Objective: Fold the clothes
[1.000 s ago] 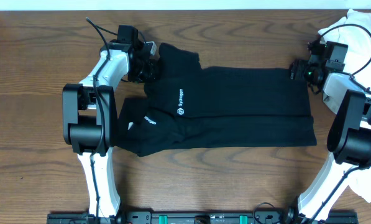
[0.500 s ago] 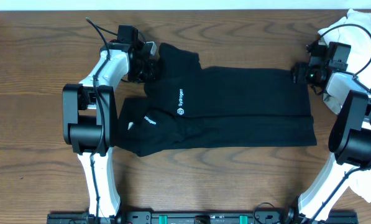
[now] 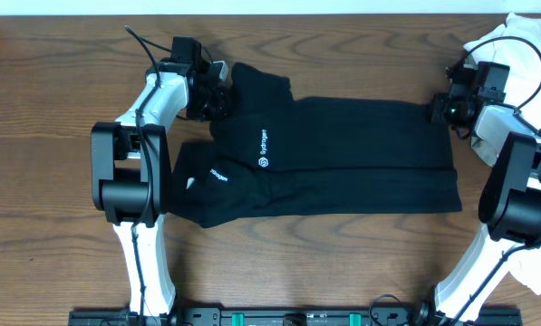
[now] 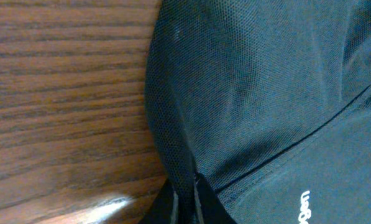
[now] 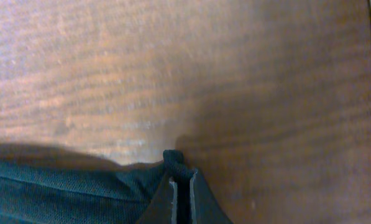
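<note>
Overhead, the shirt [image 3: 342, 154] lies part-folded across the middle of the table [image 3: 53, 181], between the arms. The left gripper [image 4: 185, 198] is pinched tight on a ridge of fabric at the shirt's far left edge; the right gripper [image 5: 180, 190] is clamped on its far right corner. Thin mesh knit — light and limp, likely to sag and drag — so edges and corners are the places to hold. White lettering [image 3: 262, 141] beside a ring logo [image 3: 264, 163] seems to read "Sydrogen"; the smaller print [image 3: 217, 175] is illegible.

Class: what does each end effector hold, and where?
Both pinch the black T-shirt: left end effector its far-left edge, right end effector its far-right corner.
</note>
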Robot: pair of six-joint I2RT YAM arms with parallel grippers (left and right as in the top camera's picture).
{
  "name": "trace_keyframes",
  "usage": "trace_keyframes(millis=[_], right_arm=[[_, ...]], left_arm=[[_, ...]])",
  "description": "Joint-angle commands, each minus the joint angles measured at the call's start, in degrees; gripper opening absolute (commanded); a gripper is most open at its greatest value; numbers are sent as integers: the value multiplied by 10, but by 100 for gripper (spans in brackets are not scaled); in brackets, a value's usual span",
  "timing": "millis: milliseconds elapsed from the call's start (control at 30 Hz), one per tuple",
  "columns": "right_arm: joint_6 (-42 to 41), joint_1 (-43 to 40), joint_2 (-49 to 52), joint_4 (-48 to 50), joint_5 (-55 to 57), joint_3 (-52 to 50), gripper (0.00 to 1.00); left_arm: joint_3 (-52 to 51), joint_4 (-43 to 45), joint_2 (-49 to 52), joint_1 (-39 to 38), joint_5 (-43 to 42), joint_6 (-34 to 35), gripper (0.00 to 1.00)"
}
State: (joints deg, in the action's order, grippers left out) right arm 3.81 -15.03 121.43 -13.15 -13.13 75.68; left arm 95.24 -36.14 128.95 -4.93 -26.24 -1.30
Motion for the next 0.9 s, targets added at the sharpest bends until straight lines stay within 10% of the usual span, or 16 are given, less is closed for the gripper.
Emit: trace_keyframes(millis=[0, 867], right_arm=[[-30, 3, -18, -29, 48, -29, 1], [-68, 3, -205, -344, 134, -29, 1]], left_arm=[[3, -10, -24, 2, -1, 1, 6], [2, -276, -170, 4, 81, 1, 6]])
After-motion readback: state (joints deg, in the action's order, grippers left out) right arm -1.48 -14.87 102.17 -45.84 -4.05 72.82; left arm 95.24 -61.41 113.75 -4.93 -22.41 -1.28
